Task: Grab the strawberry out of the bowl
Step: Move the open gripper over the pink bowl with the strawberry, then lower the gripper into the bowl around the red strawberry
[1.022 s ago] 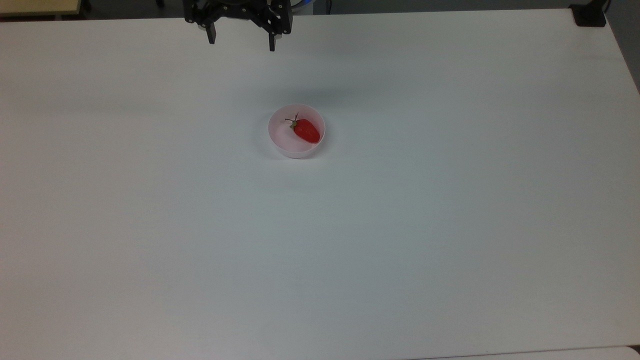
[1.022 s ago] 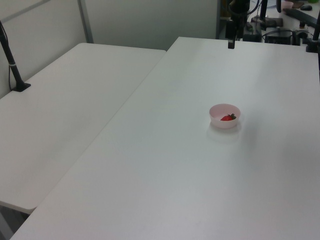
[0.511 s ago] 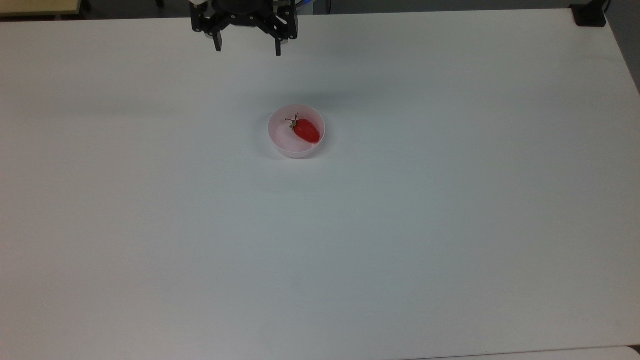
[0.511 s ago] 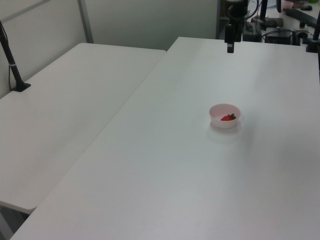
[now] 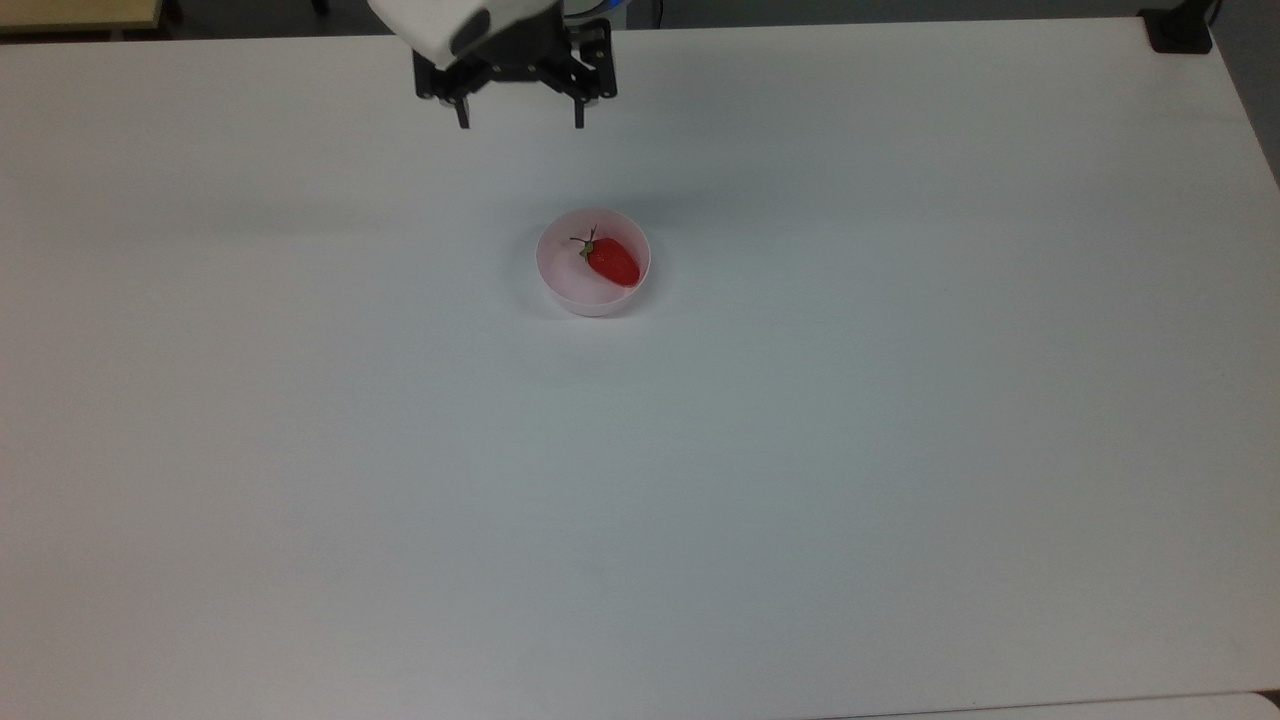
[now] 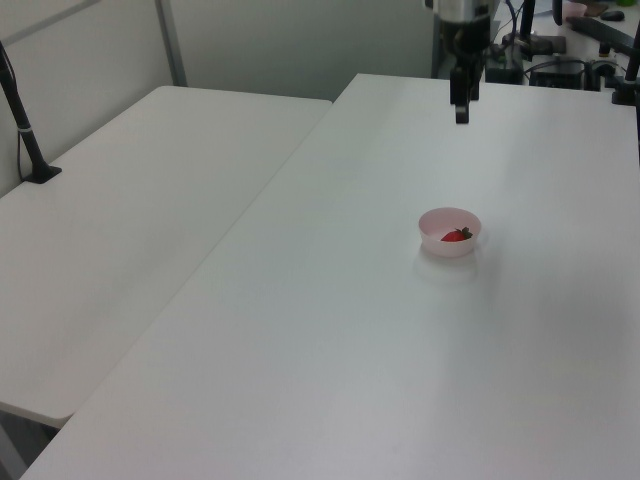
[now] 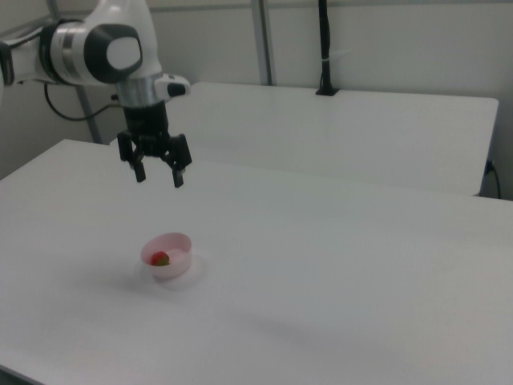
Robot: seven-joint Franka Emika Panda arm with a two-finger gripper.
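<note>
A small pale pink bowl (image 5: 592, 288) (image 6: 448, 222) (image 7: 173, 259) stands near the middle of the white table. Inside it lies the red strawberry (image 5: 613, 262) (image 6: 455, 236) (image 7: 161, 258), its green stem toward the top view's upper left. My gripper (image 5: 521, 122) (image 6: 460, 117) (image 7: 159, 177) hangs open and empty above the table, up and slightly left of the bowl in the top view, well apart from it. Its two black fingers (image 5: 463, 115) point downward with a wide gap between them.
The white table (image 5: 700, 480) spreads wide around the bowl. A second white table (image 6: 130, 220) adjoins it on the left view's left. A black post (image 6: 25, 130) stands on that table; a black mount (image 5: 1178, 30) sits at the top view's upper right corner.
My gripper has come down the top view and a little rightward, closer to the bowl, staying open. More of the white wrist shows. Bowl and strawberry have not moved.
</note>
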